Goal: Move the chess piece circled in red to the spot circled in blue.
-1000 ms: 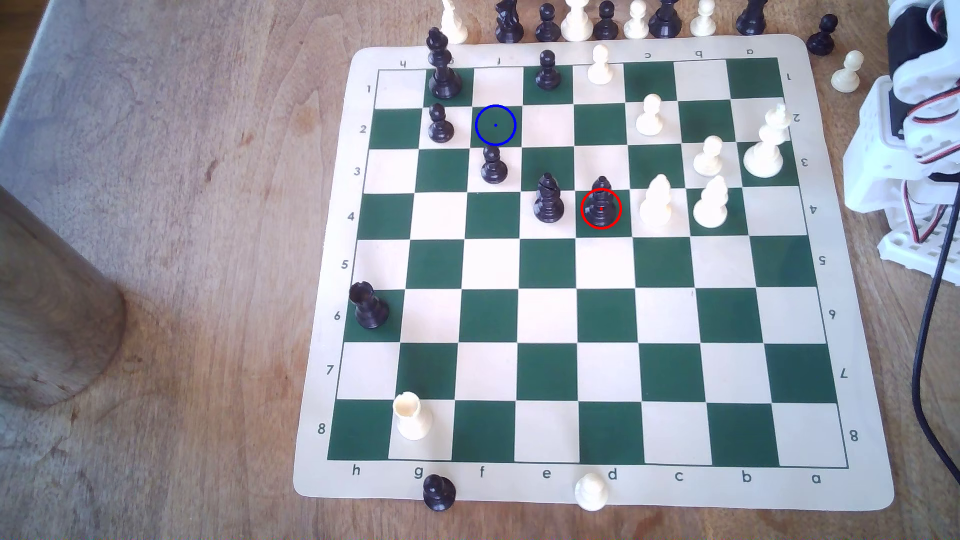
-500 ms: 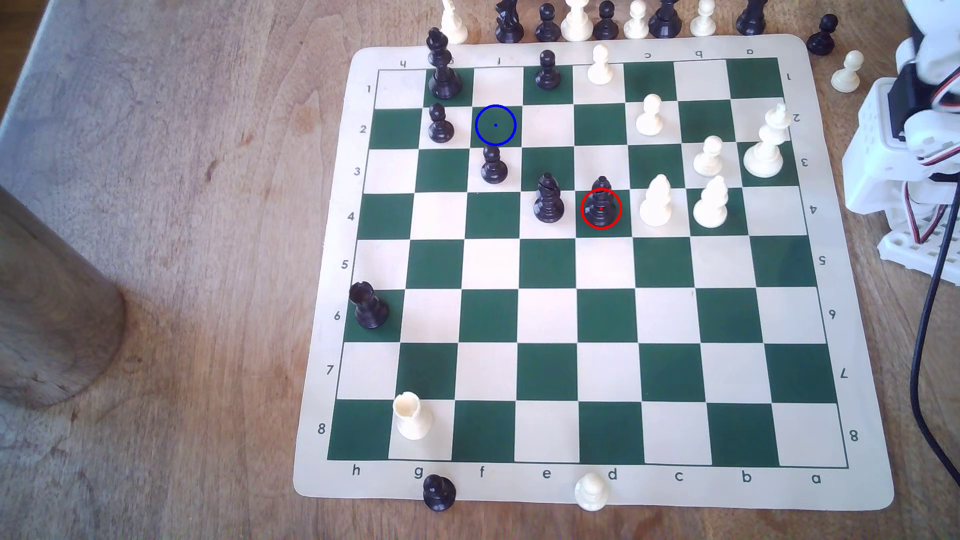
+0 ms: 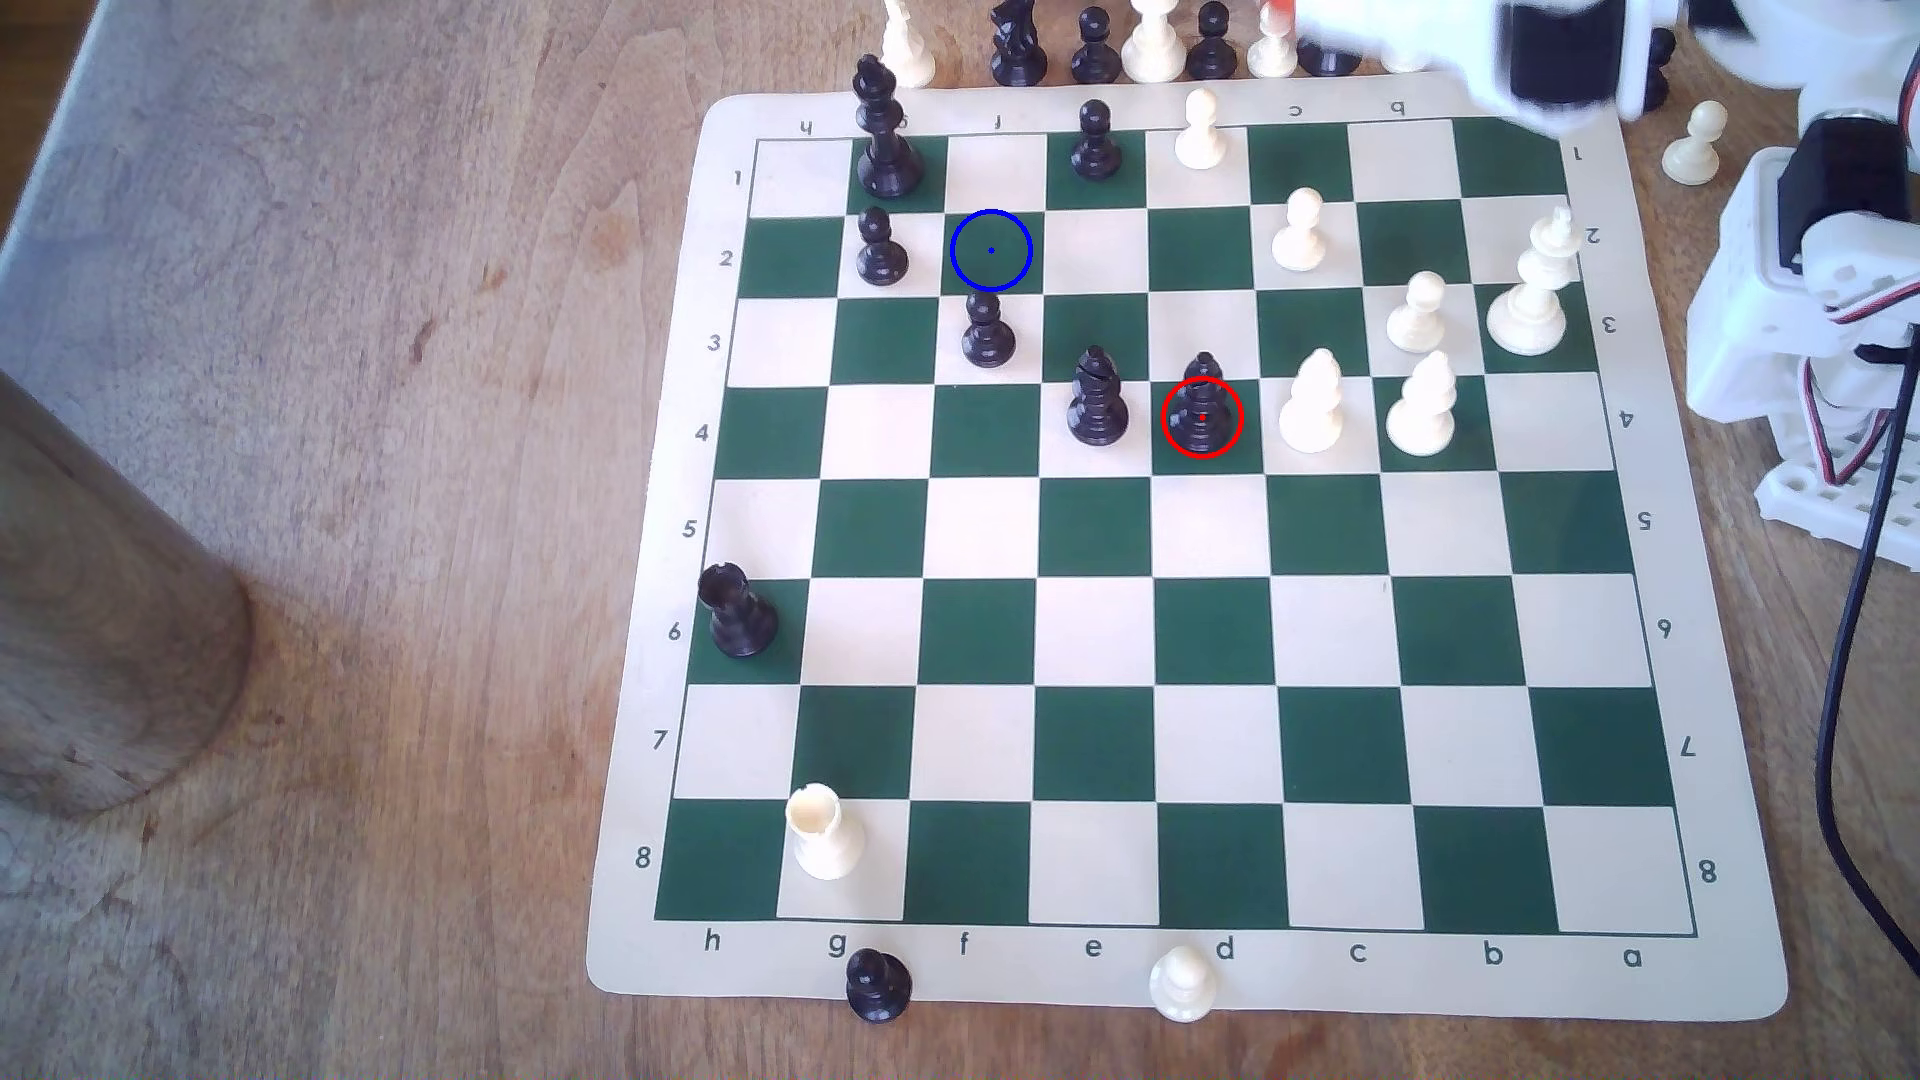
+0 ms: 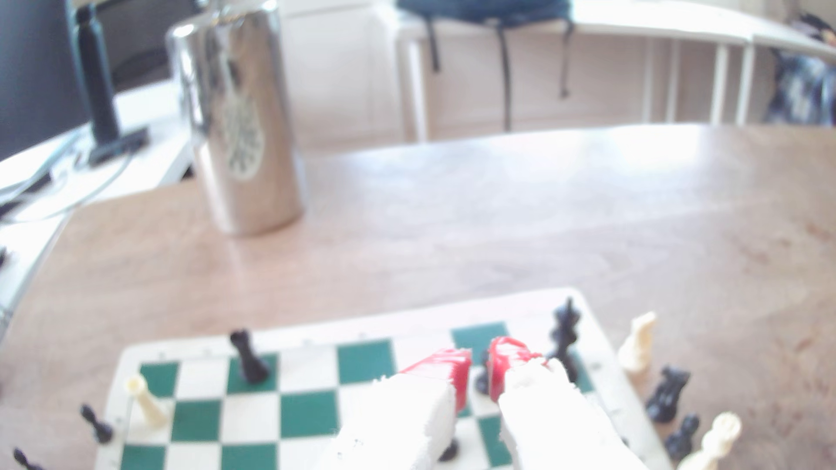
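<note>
- gripper point(image 4: 480, 370) empty, red-tipped jaws slightly parted, high over the board's point(image 3: 665, 665) far edge, approach not committed
- black bishop point(image 3: 1202, 407) upright on red-ringed green square
- blue-circled square point(image 3: 991, 250) free, black pawn point(image 3: 987, 330) just beside: tight placement

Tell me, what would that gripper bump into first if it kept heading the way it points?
Probably nothing on the board: the gripper aims almost level, above the pieces, across the board's corner with a narrow gap between its red tips. A small dark piece shows in that gap, but blur hides the depth.

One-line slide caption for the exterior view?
Black bishop stands untouched in its red circle, blue-circled square vacant, blurred hand above the board's far edge.
</note>
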{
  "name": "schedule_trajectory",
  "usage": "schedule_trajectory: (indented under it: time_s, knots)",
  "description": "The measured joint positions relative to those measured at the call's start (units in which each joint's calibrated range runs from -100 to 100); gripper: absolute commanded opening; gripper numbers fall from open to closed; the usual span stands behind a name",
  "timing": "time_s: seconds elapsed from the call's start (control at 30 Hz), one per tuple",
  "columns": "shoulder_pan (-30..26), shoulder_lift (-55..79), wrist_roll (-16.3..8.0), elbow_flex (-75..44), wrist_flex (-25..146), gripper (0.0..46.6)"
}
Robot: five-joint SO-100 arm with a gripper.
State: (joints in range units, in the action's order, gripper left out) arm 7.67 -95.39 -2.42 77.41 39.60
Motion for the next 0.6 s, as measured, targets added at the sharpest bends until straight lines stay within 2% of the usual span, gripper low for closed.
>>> schedule_trajectory:
  time_s: [0.1,0.17,0.37,0.47,0.6]
  knots:
    - [-1.1,1.3,0.1,-3.1,9.4,21.2]
    - [-2.4,4.2,0.4,-5.5,13.3,23.0]
    - [-7.7,18.2,-0.1,-14.6,24.1,21.7]
    - [-7.6,24.1,-0.8,-17.2,24.6,21.6]
    - [-7.0,34.8,-3.1,-22.5,24.6,21.5]
